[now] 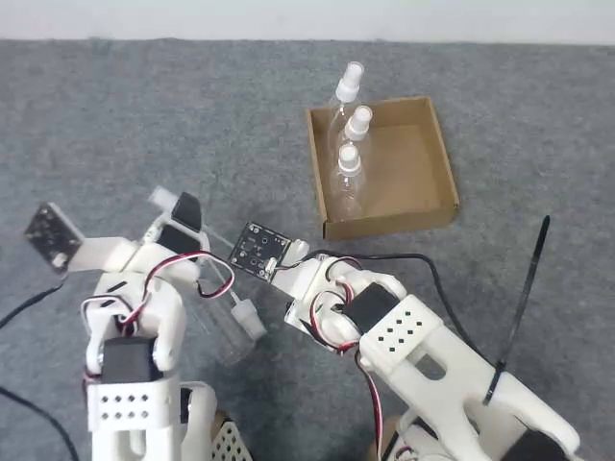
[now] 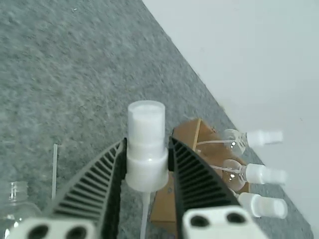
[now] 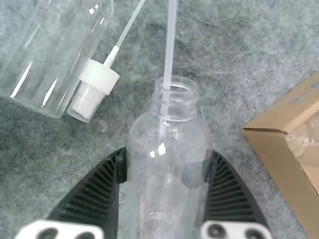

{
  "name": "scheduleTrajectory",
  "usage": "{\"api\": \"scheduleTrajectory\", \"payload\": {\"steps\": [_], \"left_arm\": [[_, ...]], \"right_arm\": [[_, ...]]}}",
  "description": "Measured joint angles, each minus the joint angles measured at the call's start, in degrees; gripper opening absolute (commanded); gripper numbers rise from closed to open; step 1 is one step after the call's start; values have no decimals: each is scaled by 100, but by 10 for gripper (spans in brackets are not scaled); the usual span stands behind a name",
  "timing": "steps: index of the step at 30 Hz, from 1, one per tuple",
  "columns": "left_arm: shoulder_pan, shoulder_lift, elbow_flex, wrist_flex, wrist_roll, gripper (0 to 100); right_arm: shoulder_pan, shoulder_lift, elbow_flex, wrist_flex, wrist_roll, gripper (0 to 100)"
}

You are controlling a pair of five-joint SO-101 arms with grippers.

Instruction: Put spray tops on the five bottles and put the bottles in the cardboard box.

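Left claw (image 2: 147,143) clamps spray top (image 2: 146,154); right claw (image 3: 165,155) clamps bottle (image 3: 167,134), tube (image 3: 170,50) inside neck; cardboard box (image 3: 284,149) edge near

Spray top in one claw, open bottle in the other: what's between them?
The spray top's thin tube, reaching into the open bottle's neck, as the right wrist view shows.

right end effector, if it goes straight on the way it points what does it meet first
Likely the spray top's dip tube, which sits in its held bottle, then the grey mat; depth unclear.
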Motion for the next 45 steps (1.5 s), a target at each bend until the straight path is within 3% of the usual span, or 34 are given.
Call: {"api": "scheduleTrajectory", "payload": {"steps": [13,28,35,45], "left_arm": [[62,0,9,0,0,13],[510,0,9,0,0,14],[1064,0,123,0,-299,14],[1134,0,211,0,-325,14]], "right_arm": [[0,0,0,0,0,96],[0,0,0,-141,-220,95],[0,0,0,-141,-220,95],[0,0,0,-141,-220,95]]}}
